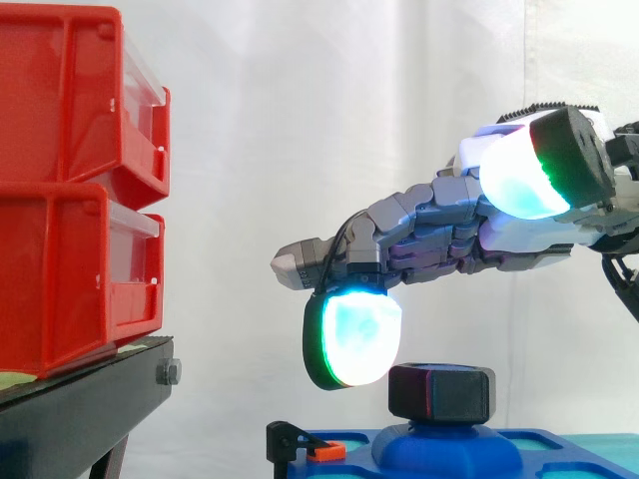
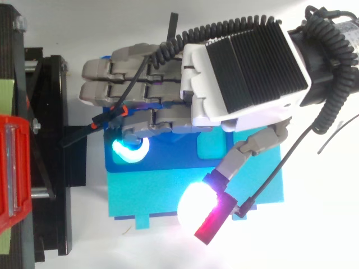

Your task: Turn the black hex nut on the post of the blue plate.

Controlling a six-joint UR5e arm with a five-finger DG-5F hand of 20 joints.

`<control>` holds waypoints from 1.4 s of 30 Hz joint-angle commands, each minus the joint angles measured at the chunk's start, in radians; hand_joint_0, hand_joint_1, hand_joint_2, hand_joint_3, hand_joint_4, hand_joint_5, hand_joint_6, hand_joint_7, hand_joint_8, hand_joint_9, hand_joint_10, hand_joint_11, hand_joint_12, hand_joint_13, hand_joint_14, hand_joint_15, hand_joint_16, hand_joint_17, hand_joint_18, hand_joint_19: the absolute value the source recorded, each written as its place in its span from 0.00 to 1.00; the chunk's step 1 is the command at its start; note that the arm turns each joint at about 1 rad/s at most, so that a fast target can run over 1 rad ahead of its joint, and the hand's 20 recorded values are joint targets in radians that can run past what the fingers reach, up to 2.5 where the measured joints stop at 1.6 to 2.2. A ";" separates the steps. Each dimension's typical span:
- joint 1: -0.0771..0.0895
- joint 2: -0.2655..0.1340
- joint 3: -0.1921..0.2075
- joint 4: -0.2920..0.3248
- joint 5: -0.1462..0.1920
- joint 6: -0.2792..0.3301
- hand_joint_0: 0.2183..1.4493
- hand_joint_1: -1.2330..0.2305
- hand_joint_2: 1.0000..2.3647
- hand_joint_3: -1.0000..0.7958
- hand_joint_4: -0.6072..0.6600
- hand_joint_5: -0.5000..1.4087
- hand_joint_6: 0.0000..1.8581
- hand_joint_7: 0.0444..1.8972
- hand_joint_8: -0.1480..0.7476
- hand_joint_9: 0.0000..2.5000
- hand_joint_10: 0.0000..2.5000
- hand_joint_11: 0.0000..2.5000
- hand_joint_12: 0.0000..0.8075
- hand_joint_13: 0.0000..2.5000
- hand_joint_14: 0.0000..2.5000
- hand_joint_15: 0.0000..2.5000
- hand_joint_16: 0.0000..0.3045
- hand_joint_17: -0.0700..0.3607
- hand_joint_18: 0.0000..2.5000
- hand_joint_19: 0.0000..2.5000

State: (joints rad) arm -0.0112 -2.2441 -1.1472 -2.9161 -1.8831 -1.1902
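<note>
The black hex nut [image 1: 441, 391] sits on a rounded blue post [image 1: 444, 446] rising from the blue plate [image 1: 564, 447], which is also seen from above [image 2: 168, 190]. My hand [image 1: 449, 230] hovers level just above the nut, its fingers stretched out to the left. One finger bends down, and its glowing pad [image 1: 354, 337] hangs beside the nut's left face with a small gap between them. The thumb pad [image 1: 519, 175] is raised up at the right, well clear of the nut. In the top view the hand [image 2: 241, 67] covers the nut. The hand holds nothing.
Two stacked red bins [image 1: 70, 180] stand on the black stand [image 1: 80, 409] at the left. A black bracket with an orange clip [image 1: 305, 446] sits at the plate's left edge. A white curtain hangs behind.
</note>
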 commanded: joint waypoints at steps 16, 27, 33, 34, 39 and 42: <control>-0.004 0.000 -0.005 0.012 0.001 0.001 0.18 0.76 0.00 0.28 0.76 0.16 0.27 0.52 0.50 0.03 0.00 0.00 0.49 0.00 0.00 0.01 0.19 0.46 0.00 0.11; -0.012 0.000 -0.005 0.011 -0.004 -0.002 0.18 0.76 0.00 0.28 0.76 0.16 0.27 0.52 0.50 0.04 0.00 0.00 0.49 0.00 0.00 0.01 0.19 0.46 0.00 0.12; -0.016 0.000 -0.005 0.015 -0.005 -0.009 0.18 0.76 0.00 0.28 0.76 0.16 0.27 0.52 0.50 0.04 0.00 0.00 0.49 0.00 0.00 0.01 0.19 0.46 0.00 0.12; -0.018 0.000 -0.005 0.012 -0.007 -0.012 0.18 0.76 0.00 0.28 0.76 0.16 0.27 0.52 0.50 0.04 0.00 0.00 0.49 0.00 0.00 0.01 0.19 0.46 0.00 0.12; -0.024 0.000 -0.006 0.014 -0.013 -0.014 0.18 0.76 0.00 0.28 0.76 0.16 0.27 0.52 0.50 0.04 0.00 0.00 0.49 0.00 0.00 0.01 0.19 0.46 0.00 0.12; -0.026 0.000 -0.005 0.015 -0.014 -0.014 0.19 0.76 0.00 0.28 0.76 0.16 0.27 0.52 0.50 0.04 0.00 0.00 0.48 0.00 0.00 0.01 0.19 0.46 0.00 0.11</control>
State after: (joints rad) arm -0.0347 -2.2442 -1.1529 -2.9026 -1.8957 -1.2037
